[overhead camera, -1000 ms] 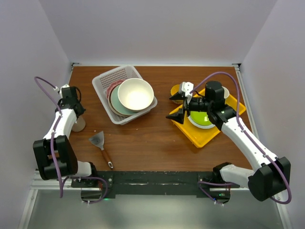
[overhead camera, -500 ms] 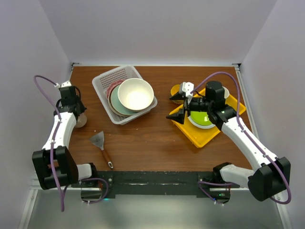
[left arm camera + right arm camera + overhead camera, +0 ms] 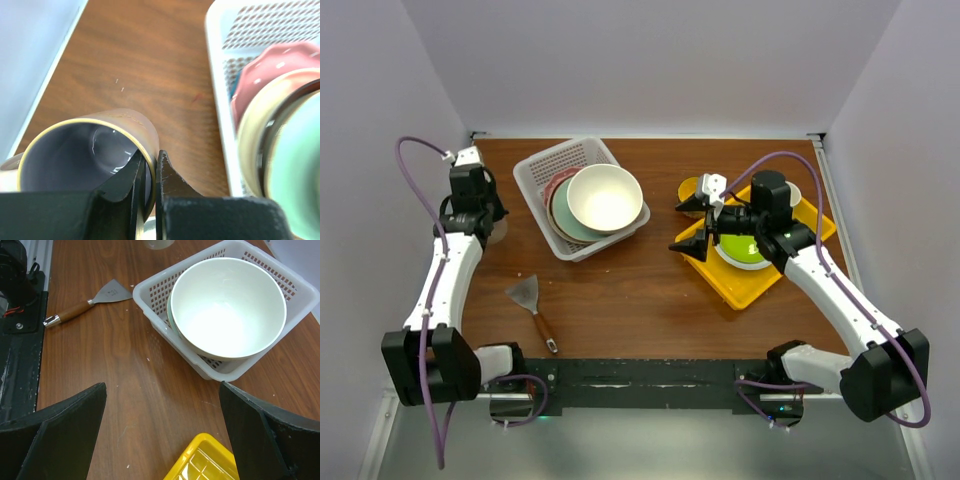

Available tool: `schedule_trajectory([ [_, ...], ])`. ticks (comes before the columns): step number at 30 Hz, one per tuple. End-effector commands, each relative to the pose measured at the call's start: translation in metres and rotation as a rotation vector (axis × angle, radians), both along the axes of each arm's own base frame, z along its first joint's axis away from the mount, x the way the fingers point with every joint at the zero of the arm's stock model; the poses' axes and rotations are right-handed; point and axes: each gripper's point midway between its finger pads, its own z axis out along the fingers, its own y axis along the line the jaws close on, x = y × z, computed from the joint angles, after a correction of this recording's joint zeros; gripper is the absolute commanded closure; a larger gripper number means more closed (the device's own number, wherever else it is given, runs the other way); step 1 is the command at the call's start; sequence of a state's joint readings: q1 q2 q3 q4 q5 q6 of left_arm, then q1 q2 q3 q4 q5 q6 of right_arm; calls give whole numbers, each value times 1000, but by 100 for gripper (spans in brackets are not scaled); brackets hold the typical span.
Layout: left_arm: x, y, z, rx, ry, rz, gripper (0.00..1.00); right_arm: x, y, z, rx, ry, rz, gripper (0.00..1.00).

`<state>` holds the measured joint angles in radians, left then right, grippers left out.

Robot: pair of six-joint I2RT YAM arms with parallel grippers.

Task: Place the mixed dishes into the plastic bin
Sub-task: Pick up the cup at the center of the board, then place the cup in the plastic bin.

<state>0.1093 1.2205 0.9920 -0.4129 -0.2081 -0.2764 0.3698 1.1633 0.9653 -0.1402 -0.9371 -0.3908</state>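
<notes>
My left gripper (image 3: 485, 222) is shut on the rim of the pinkish mug (image 3: 75, 160), one finger inside and one outside, at the table's left, just left of the white plastic bin (image 3: 542, 170). In the left wrist view my gripper (image 3: 150, 161) pinches the gold-edged rim, and the bin's wall (image 3: 220, 100) and pink plate (image 3: 265, 70) lie to the right. The bin holds stacked plates and the large cream bowl (image 3: 605, 197) on top. My right gripper (image 3: 692, 222) is open and empty above the wood between the bin and the yellow tray (image 3: 740, 285). The yellow mug (image 3: 688, 187) is partly hidden behind it.
A lime-green plate (image 3: 740, 245) and a white cup (image 3: 793, 192) sit on the yellow tray. A metal spatula (image 3: 533, 308) with a wooden handle lies near the front left. The right wrist view shows the bowl (image 3: 227, 305), the bin (image 3: 150, 295), the spatula (image 3: 85, 302) and the tray corner (image 3: 205, 460).
My left gripper has carried the pinkish mug away from the near side, toward the back along the bin's left side. The right arm has not moved.
</notes>
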Motion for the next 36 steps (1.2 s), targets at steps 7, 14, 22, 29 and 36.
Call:
schedule_trajectory([
  [7, 35, -28, 114, 72, -280, -113, 100, -4, 0, 5, 12, -33, 28, 2],
  [14, 48, -53, 134, 53, -314, -199, 100, -4, 0, 5, 12, -33, 32, 2],
  [22, 68, -86, 139, 43, -312, -291, 100, -2, 0, 2, 7, -26, 31, 2],
  [29, 95, -108, 149, 67, -321, -332, 100, -1, 0, 0, 4, -20, 30, 2],
  [36, 132, -121, 143, 84, -306, -350, 100, 1, 0, -3, 0, -15, 24, 2],
])
